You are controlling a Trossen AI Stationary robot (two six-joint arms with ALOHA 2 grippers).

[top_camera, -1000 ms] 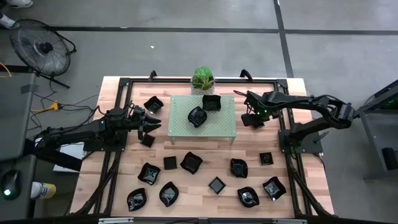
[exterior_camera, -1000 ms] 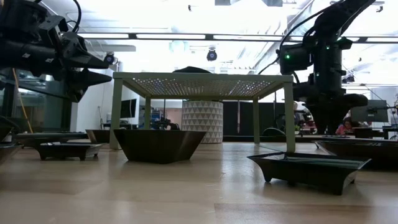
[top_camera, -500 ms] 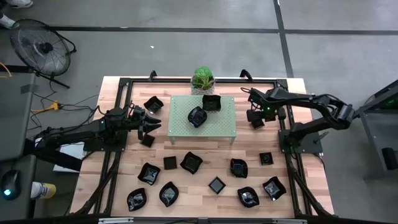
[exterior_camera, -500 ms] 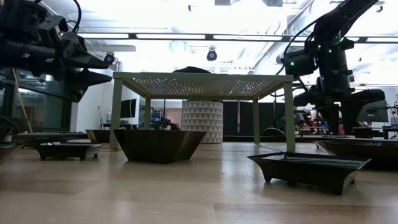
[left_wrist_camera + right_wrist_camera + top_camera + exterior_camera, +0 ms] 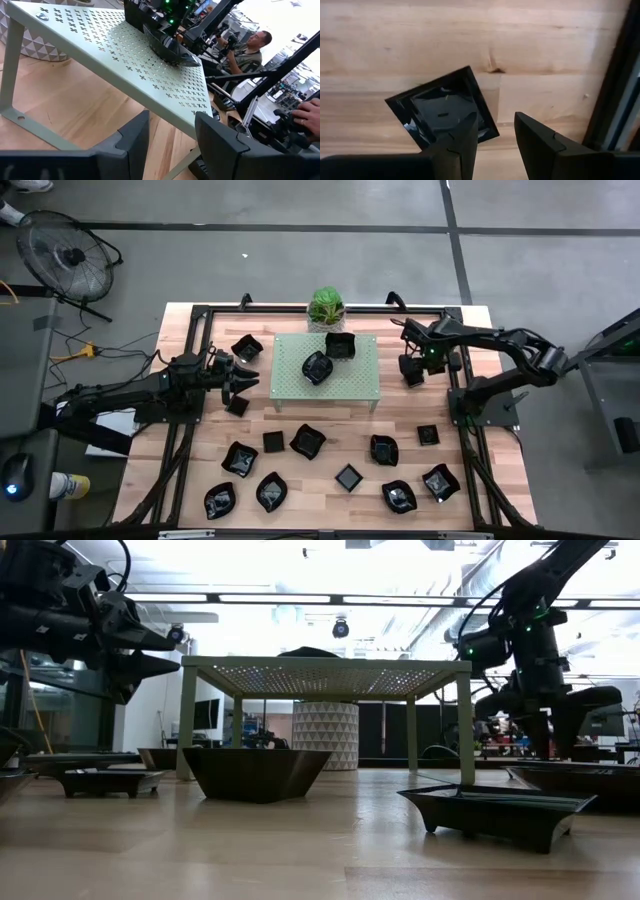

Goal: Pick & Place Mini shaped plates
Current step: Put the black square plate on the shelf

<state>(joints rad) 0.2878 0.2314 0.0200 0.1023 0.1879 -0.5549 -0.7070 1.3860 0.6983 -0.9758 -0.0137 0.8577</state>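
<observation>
Right claw [image 5: 492, 145] half open, empty, over square plate [image 5: 442, 107], lined up to grab; left claw [image 5: 170, 145] open, empty, waiting beside rack [image 5: 130, 60].

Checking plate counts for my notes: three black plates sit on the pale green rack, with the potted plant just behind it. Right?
Not quite. The high view shows two black plates on the pale green rack, not three. The potted plant does stand just behind it.
</observation>
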